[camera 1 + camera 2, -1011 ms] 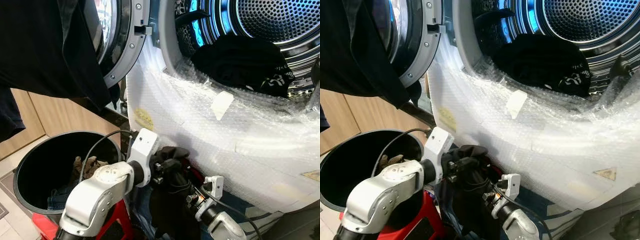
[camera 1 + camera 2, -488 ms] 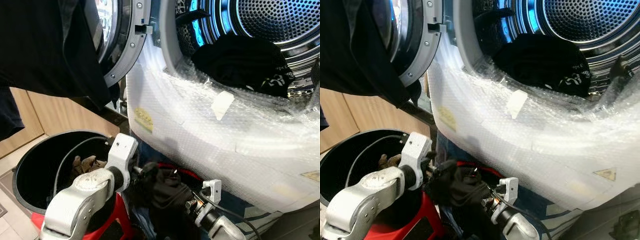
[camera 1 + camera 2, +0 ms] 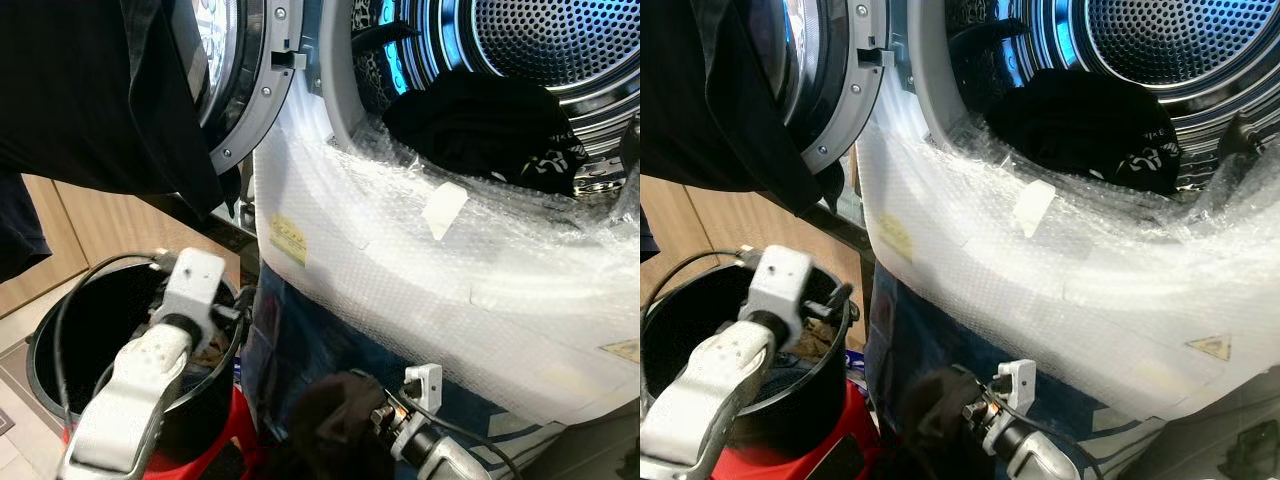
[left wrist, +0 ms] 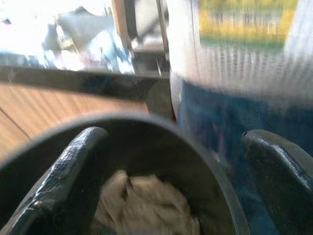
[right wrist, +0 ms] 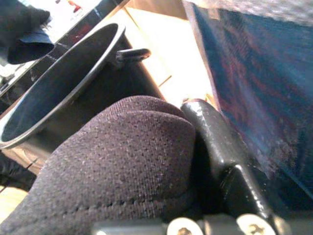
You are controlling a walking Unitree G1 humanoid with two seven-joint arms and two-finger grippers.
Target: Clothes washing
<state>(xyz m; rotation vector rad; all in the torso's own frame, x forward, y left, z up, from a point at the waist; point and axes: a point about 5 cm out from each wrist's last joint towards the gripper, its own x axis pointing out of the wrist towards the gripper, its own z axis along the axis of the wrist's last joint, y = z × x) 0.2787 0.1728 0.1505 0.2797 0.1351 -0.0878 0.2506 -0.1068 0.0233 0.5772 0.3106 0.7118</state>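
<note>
Left eye view: washing machine door (image 3: 235,80) stands open, drum (image 3: 540,45) already holds a black garment pile (image 3: 480,125) at about 1 o'clock, so loading is partly done. Bubble wrap (image 3: 420,250) covers the machine front below the opening. Black laundry bucket (image 3: 60,330) sits at 8 o'clock on a red stool, beside the machine; a beige item (image 4: 146,205) and what may be denim lie in its bottom, so more clothes are left to move.

Left end effector (image 4: 166,181) hovers over the bucket rim, fingers spread wide with nothing between them; left wrist view looks down into the bucket at the beige cloth. Judged step: reaching for the next piece.

Right end effector (image 5: 195,161) is low at 6 o'clock, clenched on a dark knit garment (image 5: 122,161) that bulges over its fingers; in the head view the dark bundle (image 3: 335,420) hangs well below the drum opening. That piece is not yet in the drum. A dark shirt (image 3: 90,90) hangs over the door at 10 o'clock. Door not closed, no cycle started.
</note>
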